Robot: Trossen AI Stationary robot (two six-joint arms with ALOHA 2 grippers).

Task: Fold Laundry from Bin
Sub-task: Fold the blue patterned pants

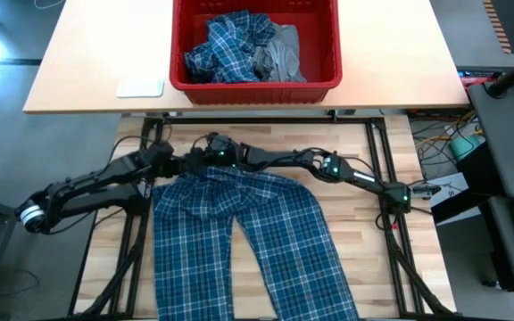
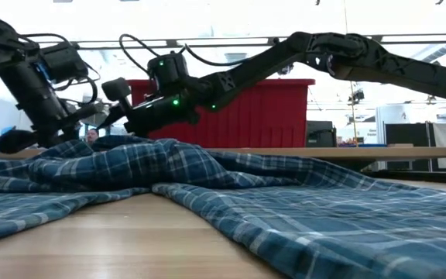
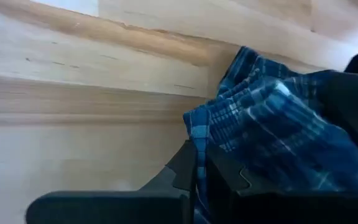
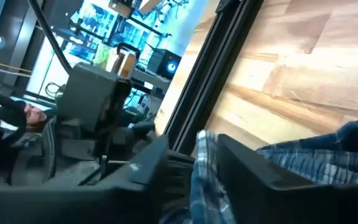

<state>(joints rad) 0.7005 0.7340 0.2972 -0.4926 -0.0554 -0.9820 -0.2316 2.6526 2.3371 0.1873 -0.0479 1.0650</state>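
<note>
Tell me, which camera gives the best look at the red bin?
The high view: it looks straight down into the red bin, showing most of its rim and the plaid and grey laundry inside. The low view shows only one bin wall behind the arms, nothing inside. Neither wrist view shows the bin at all.

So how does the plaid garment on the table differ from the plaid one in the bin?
The plaid garment on the table lies spread flat with two legs showing, while the plaid one in the bin is crumpled in a heap. The table garment is gripped at its top edge by the left tool; the bin one is untouched. Both are blue-and-white plaid.
</note>
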